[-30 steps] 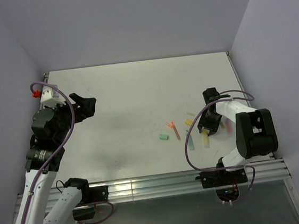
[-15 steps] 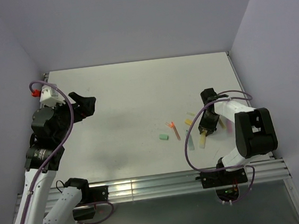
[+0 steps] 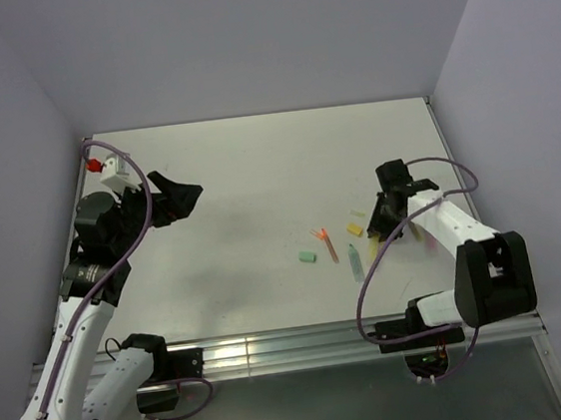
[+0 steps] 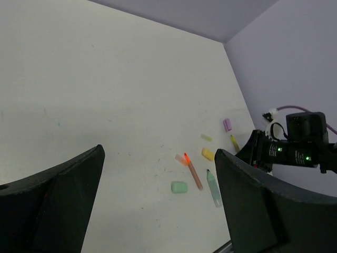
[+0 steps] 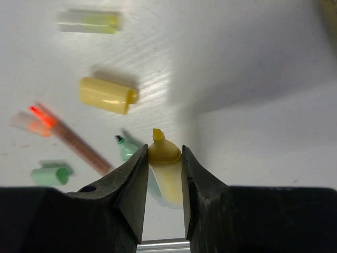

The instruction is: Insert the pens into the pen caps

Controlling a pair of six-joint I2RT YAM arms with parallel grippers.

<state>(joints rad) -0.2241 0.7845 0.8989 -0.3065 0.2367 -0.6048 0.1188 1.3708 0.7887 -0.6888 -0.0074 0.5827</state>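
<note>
My right gripper (image 5: 164, 153) is shut on the yellow pen (image 5: 169, 183), whose tip points away from me above the table; in the top view the gripper (image 3: 384, 225) holds the pen (image 3: 375, 247) right of the pile. Below it lie the yellow cap (image 5: 107, 95), the teal pen (image 5: 125, 147), the orange-red pen (image 5: 71, 138), the mint cap (image 5: 50, 174) and a pale cream cap (image 5: 88, 21). My left gripper (image 4: 159, 154) is open and empty, high over the table's left part (image 3: 185, 194). Its view shows the purple cap (image 4: 227, 125) and another yellow pen (image 4: 234, 142).
A pale translucent piece (image 4: 180, 158) lies at the orange-red pen's tip. The table's right edge (image 3: 447, 152) and the purple wall are close to my right arm. A metal rail (image 3: 295, 347) runs along the near edge.
My right gripper closed on the yellow pen and lifted it off the table, moving slightly forward and left. My left arm swung right, still open.
</note>
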